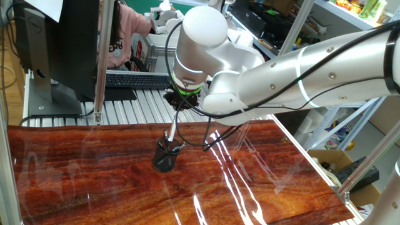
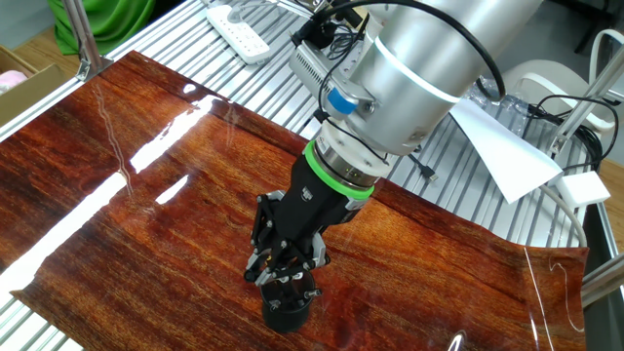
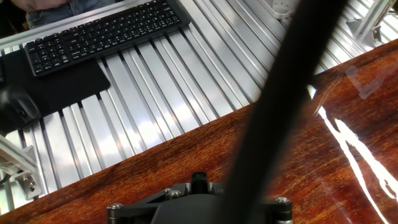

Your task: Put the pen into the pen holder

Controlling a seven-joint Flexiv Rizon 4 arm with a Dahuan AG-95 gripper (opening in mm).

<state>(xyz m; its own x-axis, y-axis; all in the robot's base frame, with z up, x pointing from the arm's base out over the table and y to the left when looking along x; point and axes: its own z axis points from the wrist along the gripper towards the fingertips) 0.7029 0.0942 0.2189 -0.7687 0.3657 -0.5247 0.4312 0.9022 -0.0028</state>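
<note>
Lab bench: glossy reddish wood-grain tabletop (image 1: 262, 181) with strong light streaks, laid over a ribbed aluminium frame deck (image 3: 155, 87). Behind it a black keyboard (image 3: 102, 34) on a dark mat, a mouse (image 3: 15, 106) at the edge, a monitor (image 1: 59, 44), a person in pink (image 1: 128, 31) and cluttered shelving. The other fixed view adds a white power strip (image 2: 239, 31) and a sheet of white paper (image 2: 507, 146) on the deck.

Pen holder (image 1: 165, 157): black cup standing upright on the wood, near the back edge. Gripper (image 2: 285, 268) sits directly over it, pointing steeply down, fingers well above the rim.

Pen (image 1: 170, 136): only a short light-coloured stretch visible in one fixed view, rising out of the cup toward the gripper, long axis steep and slightly tilted. Lower end is inside or behind the cup rim; can't tell how deep.

Jaws are drawn close together; the pen seems pinched between them, but the contact is hidden by the finger bodies.

Hand view: a thick blurred black bar (image 3: 280, 106) runs diagonally across the frame, too close to identify. Cup not visible there.
</note>
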